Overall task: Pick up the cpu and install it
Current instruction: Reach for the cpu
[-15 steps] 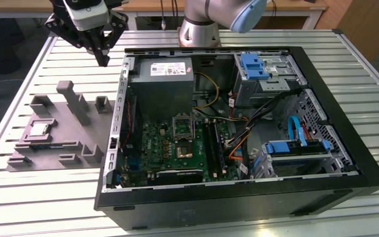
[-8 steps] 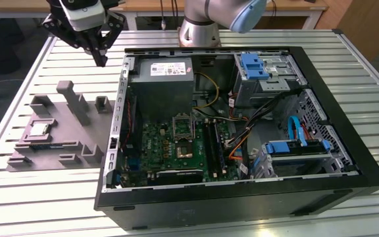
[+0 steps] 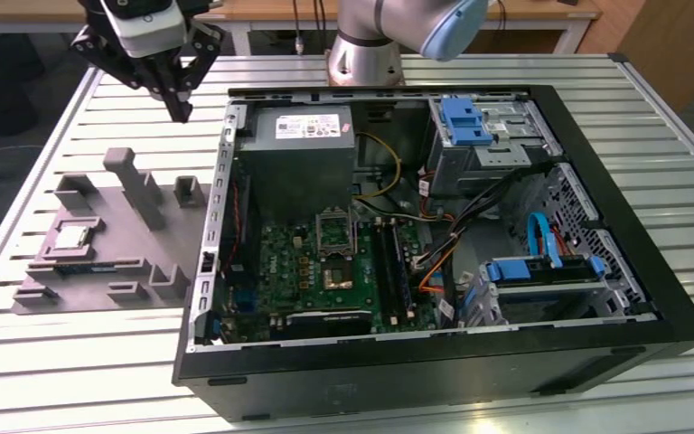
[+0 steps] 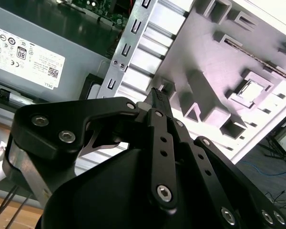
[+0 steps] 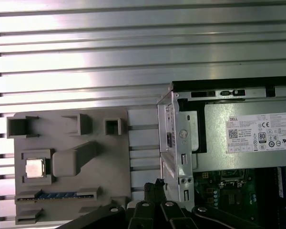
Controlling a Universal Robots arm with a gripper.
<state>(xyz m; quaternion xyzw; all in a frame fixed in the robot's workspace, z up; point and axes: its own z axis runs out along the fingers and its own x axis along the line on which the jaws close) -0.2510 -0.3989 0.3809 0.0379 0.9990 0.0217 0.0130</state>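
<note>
The cpu (image 3: 72, 237), a small silvery square, lies in a recess of the grey tray (image 3: 100, 203) on the exterior view's left, beside the open computer case (image 3: 636, 226). In both wrist views the cpu (image 5: 34, 168) (image 4: 250, 90) rests flat in that tray (image 5: 105, 162) (image 4: 205, 52). My gripper (image 3: 180, 110) hangs shut and empty above the table, between the tray's far end and the case's corner, well away from the cpu. Its black fingertips (image 4: 157, 94) meet in a point. The green motherboard (image 3: 323, 271) lies on the case floor.
Inside the case a grey power supply (image 3: 299, 154) sits at the back, with blue drive brackets (image 3: 540, 269) and cables on the exterior view's right. The tray has upright grey blocks (image 3: 140, 185). The case wall (image 5: 174, 143) stands between tray and motherboard. The table is slatted aluminium (image 5: 133, 47).
</note>
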